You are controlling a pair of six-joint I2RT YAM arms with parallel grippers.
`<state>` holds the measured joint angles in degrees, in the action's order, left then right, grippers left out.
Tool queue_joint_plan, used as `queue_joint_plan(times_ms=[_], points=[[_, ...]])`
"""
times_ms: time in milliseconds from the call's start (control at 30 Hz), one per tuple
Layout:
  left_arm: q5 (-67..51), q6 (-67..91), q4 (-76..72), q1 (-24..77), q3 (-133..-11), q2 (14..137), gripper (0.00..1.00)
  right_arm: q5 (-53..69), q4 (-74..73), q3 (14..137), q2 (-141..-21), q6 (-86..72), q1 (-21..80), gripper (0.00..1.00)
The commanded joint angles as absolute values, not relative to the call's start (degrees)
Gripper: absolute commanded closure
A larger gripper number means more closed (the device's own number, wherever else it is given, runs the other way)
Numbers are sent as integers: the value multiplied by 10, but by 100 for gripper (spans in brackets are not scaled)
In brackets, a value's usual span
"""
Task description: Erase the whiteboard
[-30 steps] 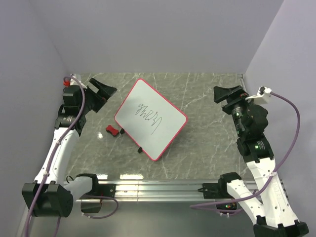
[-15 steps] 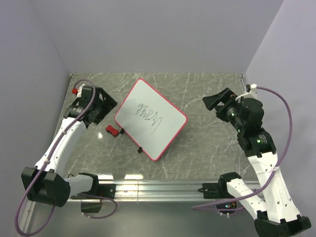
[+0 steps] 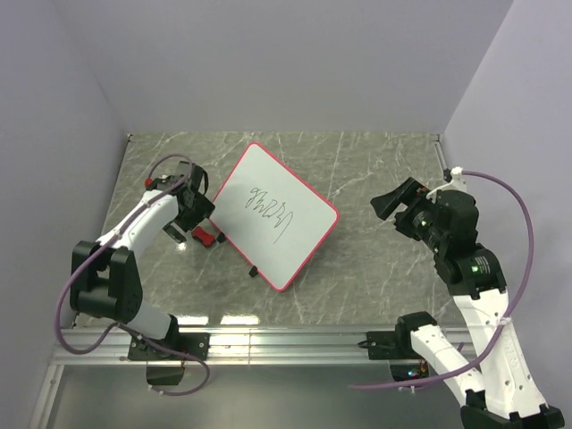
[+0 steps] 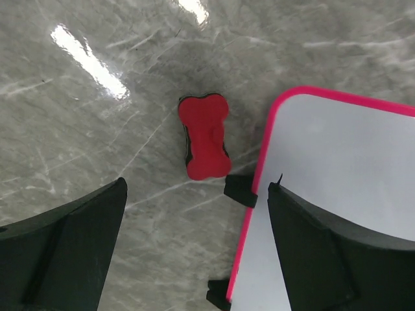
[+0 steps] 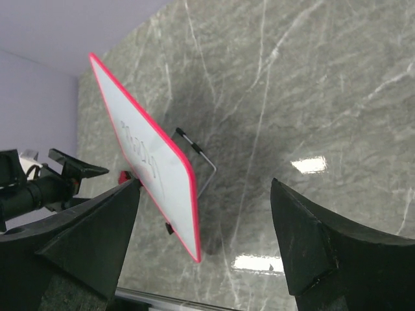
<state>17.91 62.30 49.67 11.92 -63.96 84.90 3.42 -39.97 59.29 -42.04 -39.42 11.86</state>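
The white rectangular whiteboard with pink frame and black scribble (image 3: 273,214) stands propped on the grey marble worktop (image 3: 375,268), with its edge just beneath one finger of the left tool (image 4: 197,189). That tool hangs with fingers apart over the red bone-shaped eraser block (image 4: 206,144). It should centre, descend and pinch the block's narrow waist squarely. A second ago it sat back by the far corner. The right tool (image 5: 206,184), also apart, has swung inward.

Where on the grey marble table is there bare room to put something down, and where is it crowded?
Bare marble table lies between the red-framed whiteboard and the open right gripper, and along the near metal rail. Crowded: the board's left edge, with the red eraser block and the open left gripper.
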Motion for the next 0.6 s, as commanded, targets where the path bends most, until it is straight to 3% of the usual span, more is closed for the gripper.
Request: queue_joint_plan(times_ms=[0, 300, 567], points=[[178, 661, 469, 126, -629, 861, 9, 32, -403, 588, -437, -372, 122, 12], [181, 672, 440, 150, -621, 915, 24, 1, -354, 565, -464, -323, 130, 12], [188, 672, 457, 151, -633, 948, 28, -32, -356, 570, -475, -307, 130, 12]])
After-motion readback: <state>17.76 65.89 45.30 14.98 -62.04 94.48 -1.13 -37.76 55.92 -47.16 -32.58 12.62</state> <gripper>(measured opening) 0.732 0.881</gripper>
